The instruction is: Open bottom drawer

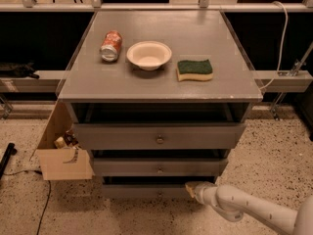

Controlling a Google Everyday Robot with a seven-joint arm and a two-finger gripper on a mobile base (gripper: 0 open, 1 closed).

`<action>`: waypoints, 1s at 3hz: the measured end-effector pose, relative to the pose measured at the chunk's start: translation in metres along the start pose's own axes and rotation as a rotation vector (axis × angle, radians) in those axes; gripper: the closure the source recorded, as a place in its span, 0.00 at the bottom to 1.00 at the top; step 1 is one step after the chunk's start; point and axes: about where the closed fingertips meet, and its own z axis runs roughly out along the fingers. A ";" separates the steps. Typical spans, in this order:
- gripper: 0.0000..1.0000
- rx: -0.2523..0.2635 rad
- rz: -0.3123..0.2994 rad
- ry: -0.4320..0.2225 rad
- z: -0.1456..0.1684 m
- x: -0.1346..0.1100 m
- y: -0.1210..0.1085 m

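Grey table (161, 84), three drawers under top. White arm (244, 207) from lower right. Bottom drawer (142, 191) lowest in stack, dark gap above front. On table: white bowl (149, 55), green sponge (194, 69) to its right, can (111, 46) lying to its left. Gripper (191, 189) at right upper edge of bottom drawer; open or closed, cannot tell.

A lab: speckled floor (274, 146), metal rails (156, 7) at 12 o'clock (white cable (282, 38) at 2). The gripper (190, 189) sits at 5 o'clock.

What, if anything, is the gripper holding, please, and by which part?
It cannot be told: the gripper sits at the right end of the bottom drawer front, but any hold is hidden.
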 end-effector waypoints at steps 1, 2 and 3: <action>0.77 0.003 0.011 -0.004 -0.003 0.004 -0.003; 0.90 0.003 0.011 -0.004 -0.003 0.004 -0.003; 0.93 0.004 0.048 -0.045 0.007 -0.001 0.002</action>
